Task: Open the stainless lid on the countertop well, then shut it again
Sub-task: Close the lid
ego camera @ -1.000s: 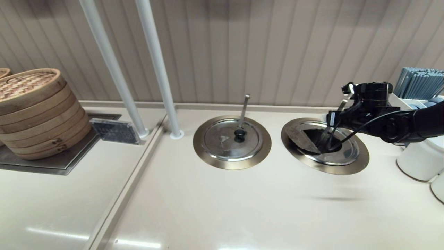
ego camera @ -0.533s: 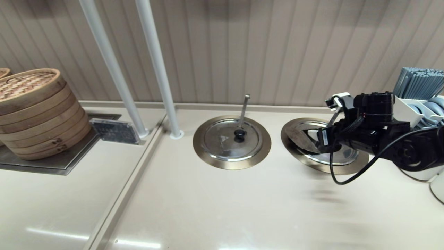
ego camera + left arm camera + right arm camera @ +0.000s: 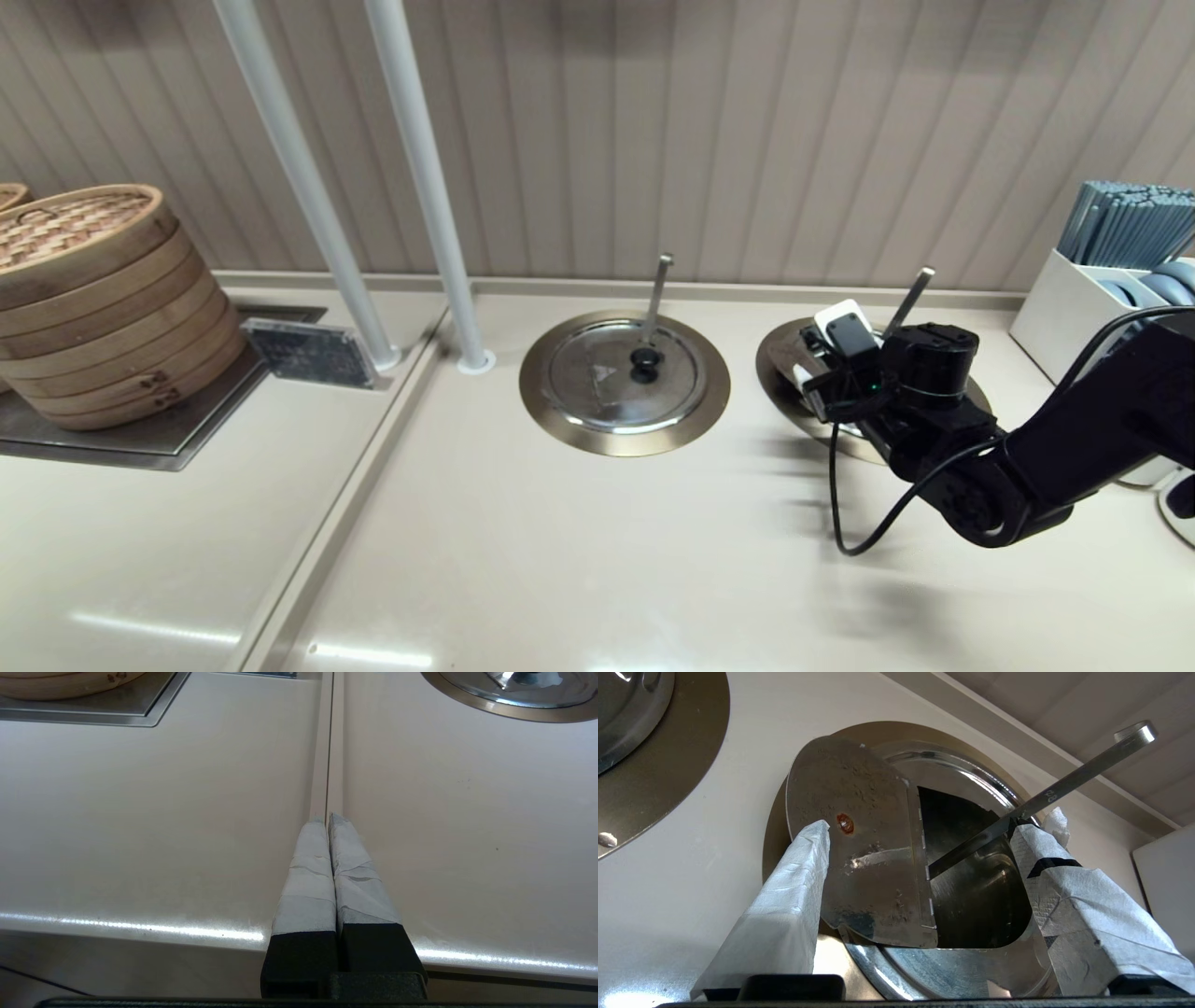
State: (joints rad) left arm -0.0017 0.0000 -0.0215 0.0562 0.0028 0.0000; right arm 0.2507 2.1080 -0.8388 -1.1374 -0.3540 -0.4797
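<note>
Taped fingers of the right gripper [image 3: 920,835] are spreading wide and empty around the round stainless lid [image 3: 864,844], whose hinged flap is standing folded up over the dark bronze-ringed countertop well [image 3: 976,891], beside the slanted steel ladle rod [image 3: 1045,798].

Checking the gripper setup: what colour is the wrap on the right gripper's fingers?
White, a textured wrap on the right gripper fingers; clearest in the right wrist view.

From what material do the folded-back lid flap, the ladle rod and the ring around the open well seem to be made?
The lid flap looks like steel, its dull underside speckled. The ladle rod looks like flat polished steel, catching light. The well's ring looks like brushed, bronze-grey metal, probably steel.
</note>
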